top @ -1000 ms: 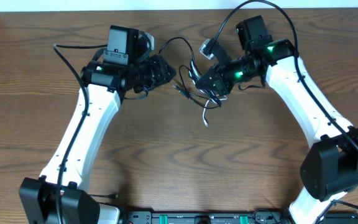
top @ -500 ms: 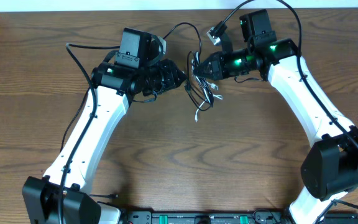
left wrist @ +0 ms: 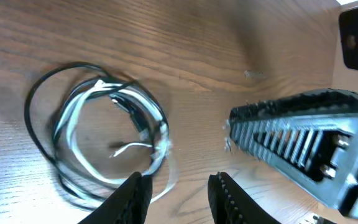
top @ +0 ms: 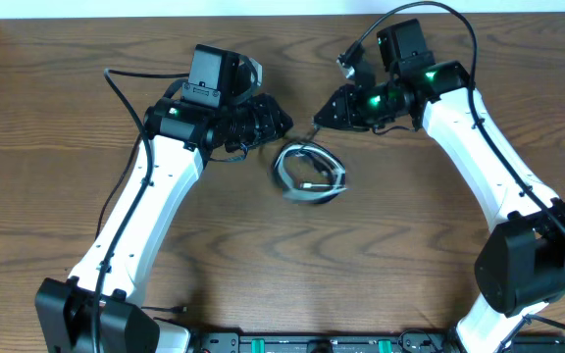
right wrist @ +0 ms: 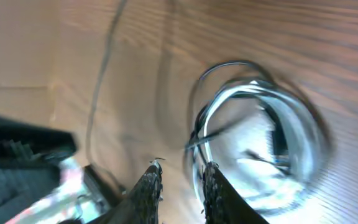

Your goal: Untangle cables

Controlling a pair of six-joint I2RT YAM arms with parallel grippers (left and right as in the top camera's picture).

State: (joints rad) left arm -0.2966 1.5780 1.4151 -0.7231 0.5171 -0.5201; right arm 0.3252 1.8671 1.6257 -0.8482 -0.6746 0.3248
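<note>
The white and black cables (top: 309, 175) lie together in one loose coil on the wooden table, blurred as if still moving. In the left wrist view the white cable (left wrist: 73, 134) loops inside a wider black cable (left wrist: 33, 106). My left gripper (top: 281, 122) hovers just up and left of the coil, open (left wrist: 179, 183), with only bare wood between its fingers. Just above the coil, my right gripper (top: 319, 117) has its jaws slightly apart (right wrist: 182, 171) and holds nothing. The coil (right wrist: 260, 149) sits beside its right finger.
Both arms lean in over the far middle of the table (top: 282, 265), their gripper tips a short way apart. The thick black arm wires (top: 116, 88) arc over the right arm (top: 430, 10) and beside the left arm. A black rail (top: 322, 343) runs along the near edge.
The right gripper has opened and let go of the cables. They hung in a tangle between the two grippers and have dropped to the table as a coil. The left arm stays put.
</note>
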